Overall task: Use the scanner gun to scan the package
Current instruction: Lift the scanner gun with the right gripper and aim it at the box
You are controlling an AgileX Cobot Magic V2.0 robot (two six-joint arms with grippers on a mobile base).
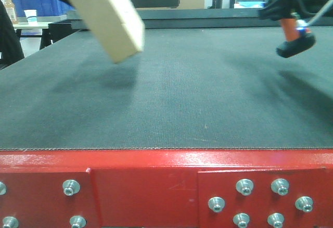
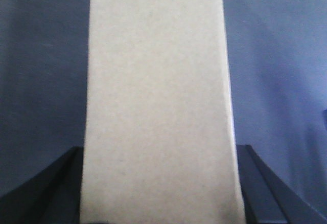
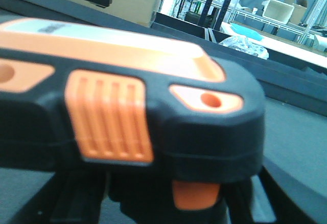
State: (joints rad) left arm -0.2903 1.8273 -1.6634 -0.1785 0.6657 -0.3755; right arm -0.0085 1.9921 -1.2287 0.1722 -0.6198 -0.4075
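The jaws of the left gripper (image 2: 159, 188) were squeezed on the small plain brown cardboard package (image 2: 158, 91), with a dark finger (image 2: 48, 185) against each side of it. The jaws of the right gripper (image 3: 158, 206) were clamped on the black and orange pistol-shaped scanner gun (image 3: 127, 101), which filled that arm's own view.

Both things hung in the air above the dark grey woven mat (image 1: 171, 98). The package was at the far left, tilted, its long side running from high left down to low right. The scanner gun was at the far right, well apart from it, with its orange handle pointing down and its black base lowest.

So the package lay to the left of the scanner gun. We saw no white label, and we could not tell which way the scanner's head faced. We think the head had to turn left towards the box, and the label side had to face it.
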